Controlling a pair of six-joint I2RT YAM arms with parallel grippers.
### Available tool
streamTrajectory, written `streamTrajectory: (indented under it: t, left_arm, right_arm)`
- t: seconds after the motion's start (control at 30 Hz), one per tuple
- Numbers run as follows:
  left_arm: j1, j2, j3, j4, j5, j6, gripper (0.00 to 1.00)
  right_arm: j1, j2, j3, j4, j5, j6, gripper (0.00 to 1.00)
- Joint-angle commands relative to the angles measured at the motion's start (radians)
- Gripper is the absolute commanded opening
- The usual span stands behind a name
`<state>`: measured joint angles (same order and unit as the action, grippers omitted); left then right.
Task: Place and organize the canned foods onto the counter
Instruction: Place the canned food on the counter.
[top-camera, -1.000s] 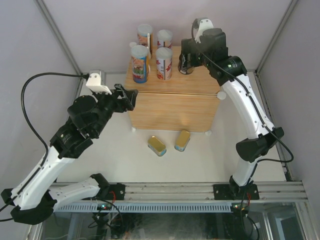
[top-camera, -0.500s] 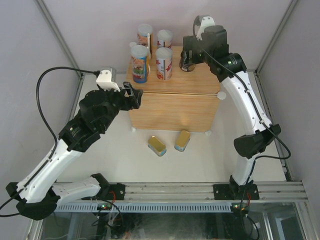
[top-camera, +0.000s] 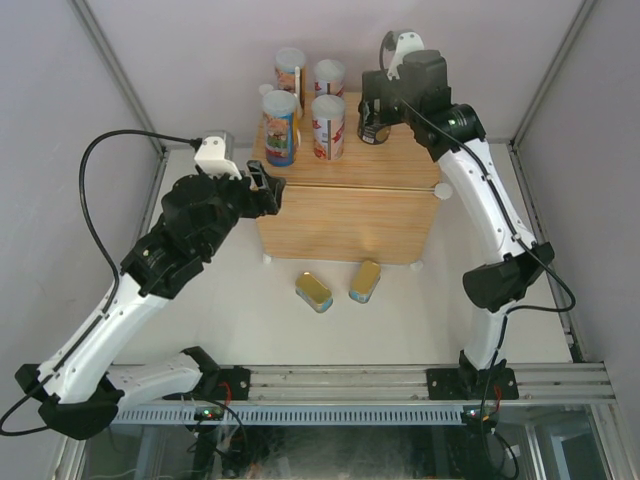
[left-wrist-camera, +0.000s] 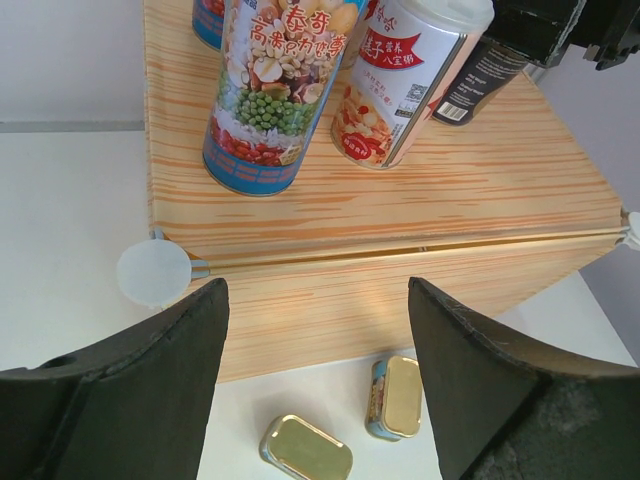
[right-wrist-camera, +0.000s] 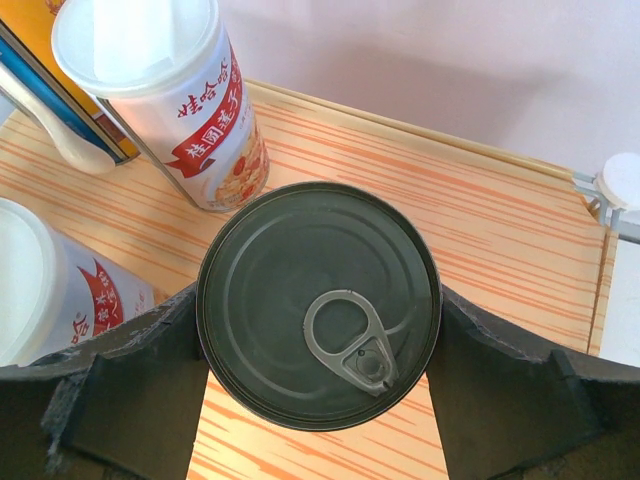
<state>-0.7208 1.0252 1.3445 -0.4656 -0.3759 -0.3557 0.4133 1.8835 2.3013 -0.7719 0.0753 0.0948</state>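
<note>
Closer to wood surface (top-camera: 350, 170) now: my left end effector (left-wrist-camera: 312, 290), jaws apart, empty. My right end effector (right-wrist-camera: 318, 310) clamped on dark can (top-camera: 373, 128), 3 o'clock of white-lidded cans (top-camera: 328, 125).

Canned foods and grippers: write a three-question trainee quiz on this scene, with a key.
1. How many white-lidded cans stand on the counter?
2. The right gripper grips: A a white-lidded can, B the dark can, C nothing.
3. True or false: both gold tins lie on the counter.
Key: 1 four; 2 B; 3 false, the gold tins lie on the table before it.
</note>
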Motion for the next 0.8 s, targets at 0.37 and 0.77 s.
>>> streamTrajectory:
  t: [0.37,0.77]
  left_arm:
    - [0.043,-0.017,0.017,0.046,0.054,0.006,0.77]
    - [0.067,0.003,0.024,0.055,0.084,-0.001,0.77]
  right_arm:
    - [-0.006,0.030,0.060,0.133,0.035,-0.013,0.03]
    - [-0.007,0.029,0.037,0.155,0.027,-0.009,0.38]
